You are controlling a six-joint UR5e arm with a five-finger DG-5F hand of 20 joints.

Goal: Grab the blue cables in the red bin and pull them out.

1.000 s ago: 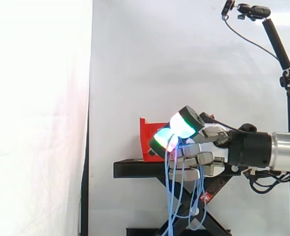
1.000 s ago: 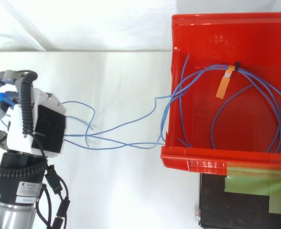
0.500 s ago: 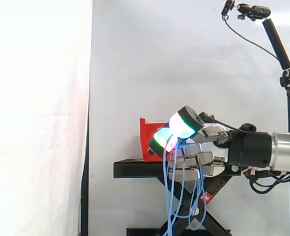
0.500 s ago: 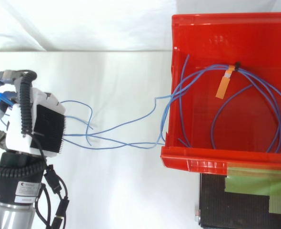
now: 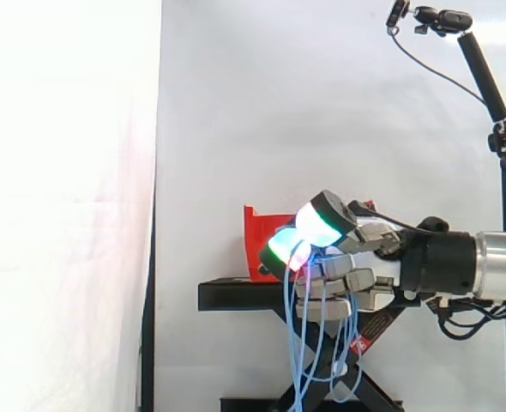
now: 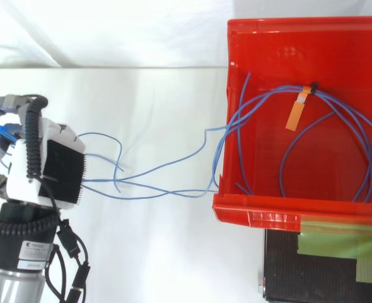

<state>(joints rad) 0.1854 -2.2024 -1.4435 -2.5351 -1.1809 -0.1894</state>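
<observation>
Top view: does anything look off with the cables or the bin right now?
Nothing looks damaged. The blue cables are only partly out: strands stretch from the hand across the red bin's left wall, while the loops with the orange tag lie inside. In the side view, loose ends dangle below the hand.

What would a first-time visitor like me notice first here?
Probably the hand at centre-right of the side view, its fingertips glowing green and white, curled round thin blue cables that dangle below it. From above, the red bin at right stands out, with cable loops lying inside.
</observation>
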